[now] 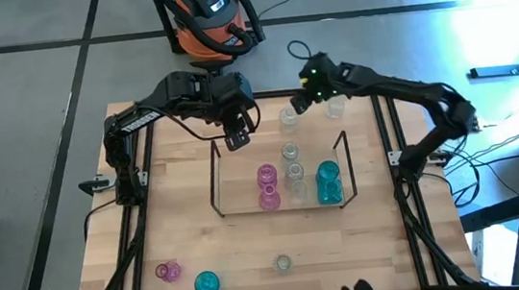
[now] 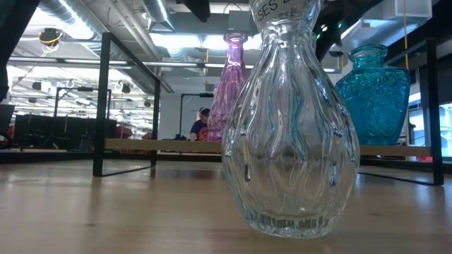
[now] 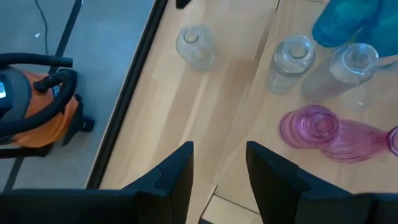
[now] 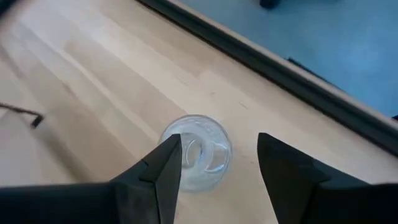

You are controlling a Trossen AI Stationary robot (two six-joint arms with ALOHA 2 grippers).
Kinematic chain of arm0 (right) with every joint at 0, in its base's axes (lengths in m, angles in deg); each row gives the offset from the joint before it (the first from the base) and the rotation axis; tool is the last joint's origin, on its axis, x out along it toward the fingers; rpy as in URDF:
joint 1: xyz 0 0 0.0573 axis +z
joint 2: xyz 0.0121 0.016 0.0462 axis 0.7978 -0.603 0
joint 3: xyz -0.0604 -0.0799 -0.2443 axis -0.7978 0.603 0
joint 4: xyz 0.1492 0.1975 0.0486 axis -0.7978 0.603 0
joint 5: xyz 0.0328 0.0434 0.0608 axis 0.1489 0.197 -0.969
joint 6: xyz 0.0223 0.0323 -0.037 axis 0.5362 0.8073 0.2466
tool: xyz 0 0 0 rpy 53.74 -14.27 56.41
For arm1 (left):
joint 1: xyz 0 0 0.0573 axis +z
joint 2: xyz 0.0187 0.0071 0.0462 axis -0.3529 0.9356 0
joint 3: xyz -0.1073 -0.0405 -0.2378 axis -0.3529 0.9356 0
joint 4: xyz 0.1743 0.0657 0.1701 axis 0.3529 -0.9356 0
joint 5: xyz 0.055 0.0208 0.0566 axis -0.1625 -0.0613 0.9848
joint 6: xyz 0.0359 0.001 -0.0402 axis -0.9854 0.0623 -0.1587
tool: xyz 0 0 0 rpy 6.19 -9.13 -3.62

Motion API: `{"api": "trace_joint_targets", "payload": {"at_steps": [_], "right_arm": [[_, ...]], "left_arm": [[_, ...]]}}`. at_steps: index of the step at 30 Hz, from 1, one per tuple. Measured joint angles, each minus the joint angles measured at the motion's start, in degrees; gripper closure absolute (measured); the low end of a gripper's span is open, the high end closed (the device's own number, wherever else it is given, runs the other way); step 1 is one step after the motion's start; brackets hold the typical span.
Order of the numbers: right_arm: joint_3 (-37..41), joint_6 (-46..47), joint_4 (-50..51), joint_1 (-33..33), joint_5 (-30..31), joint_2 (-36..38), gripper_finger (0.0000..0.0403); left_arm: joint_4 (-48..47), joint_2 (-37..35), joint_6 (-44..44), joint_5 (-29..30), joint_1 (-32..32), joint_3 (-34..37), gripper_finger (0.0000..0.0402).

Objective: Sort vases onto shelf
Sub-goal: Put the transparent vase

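Note:
The wire shelf (image 1: pixel 212 174) stands mid-table and carries two pink vases (image 1: pixel 268 187), three clear ones (image 1: pixel 292 171) and two teal ones (image 1: pixel 328 183), all upright on its base. Two clear vases (image 1: pixel 288 116) (image 1: pixel 335 106) stand on the table beyond it. A pink (image 1: pixel 167 272), a teal (image 1: pixel 206 284) and a clear vase (image 1: pixel 283 263) stand near the near edge. My right gripper (image 1: pixel 303 102) (image 4: pixel 217 165) is open above the clear vase (image 4: pixel 196 152), one finger to each side of its mouth. My left gripper (image 1: pixel 238 139) (image 3: pixel 219 168) hovers open over the shelf's far-left corner.
A black frame (image 1: pixel 387 141) edges the table on both sides. An orange vacuum (image 1: pixel 210 15) sits on the floor past the far edge. In the low view the near clear vase (image 2: pixel 293 127) fills the middle. Bare wood lies left of the shelf (image 1: pixel 176 221).

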Motion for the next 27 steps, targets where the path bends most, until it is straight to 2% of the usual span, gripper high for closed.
{"api": "trace_joint_targets", "payload": {"at_steps": [5, 8, 10, 13, 19, 27], "right_arm": [[-0.1, 4.2, -2.9, 0.7, 1.4, -5.6, 0.0214], [-0.9, 5.1, -2.2, 1.0, 5.7, -8.0, 0.0214], [-1.8, 5.1, -2.0, 1.0, 6.5, -9.1, 0.0214], [-2.7, 5.0, -1.7, 0.9, 4.0, -10.4, 0.0214], [-3.0, 5.1, 1.6, 0.9, 3.4, -10.5, 0.0214], [-3.8, 5.6, 4.0, 0.9, -2.0, -9.6, 0.0214]], "left_arm": [[-0.4, 0.0, 0.0, 0.3, 0.0, 0.0, 0.0262], [-0.5, 0.0, 0.0, 0.4, 0.0, 0.0, 0.0262], [-0.5, 0.0, 0.0, 0.4, 0.0, 0.0, 0.0262], [-0.5, 0.0, -0.6, 0.4, 0.0, 0.0, 0.0262], [-0.5, 0.0, -1.4, 0.4, 0.3, 0.0, 0.0262], [-0.5, 0.0, -1.3, 0.4, 1.0, 0.0, 0.0262]]}}
